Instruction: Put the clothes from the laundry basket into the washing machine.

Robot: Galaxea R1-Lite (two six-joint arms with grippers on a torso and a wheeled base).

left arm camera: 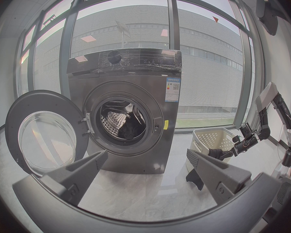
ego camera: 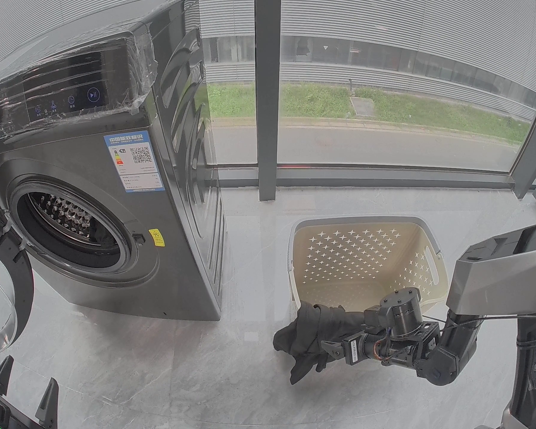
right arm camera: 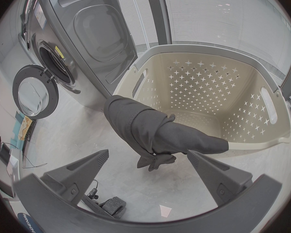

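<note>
Just ahead of the right claw (right arm camera: 147, 152), a dark garment (right arm camera: 152, 131) hangs over the near corner of the basket (right arm camera: 200, 47), half outside it. The claw's fingers are spread either side, pinching nothing, presumably lined up on cloth the rim props up. Beyond the garment, well apart from that claw, the washer (ego camera: 178, 210) stands with its door (ego camera: 0, 293) swung open for loading; the left claw (ego camera: 28, 373) sits spread and empty below the door.
</note>
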